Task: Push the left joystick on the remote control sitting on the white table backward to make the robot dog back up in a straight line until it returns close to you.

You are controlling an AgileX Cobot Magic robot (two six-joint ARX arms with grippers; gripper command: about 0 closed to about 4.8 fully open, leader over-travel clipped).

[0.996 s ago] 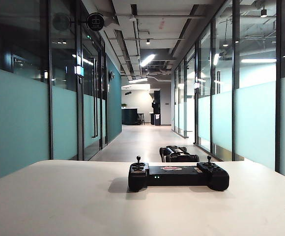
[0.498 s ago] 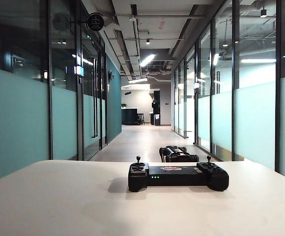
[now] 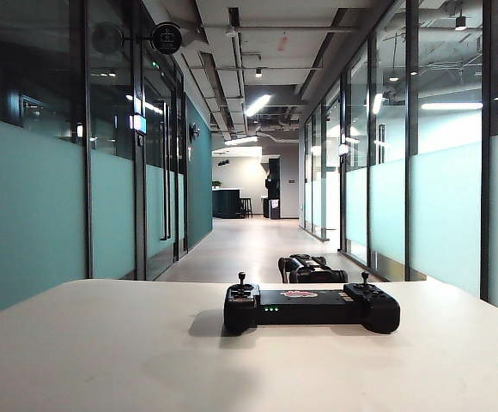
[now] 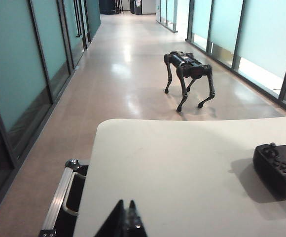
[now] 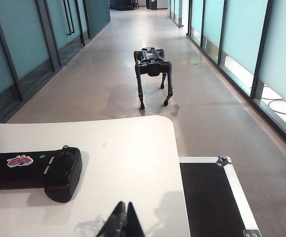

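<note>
Left wrist view, remote control (image 4: 279, 168) well apart from left pincer (image 4: 125, 216)

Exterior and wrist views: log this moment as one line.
remote control untouched on white table | robot dog standing nearby | left gripper shut, clear | right gripper shut, clear

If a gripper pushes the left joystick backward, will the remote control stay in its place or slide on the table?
The remote control may slide: it lies loose on the smooth table. Its wide, flat body looks unlikely to tip. The left joystick is thin, so a gentle push seems safer. Both grippers are apart from it.
</note>
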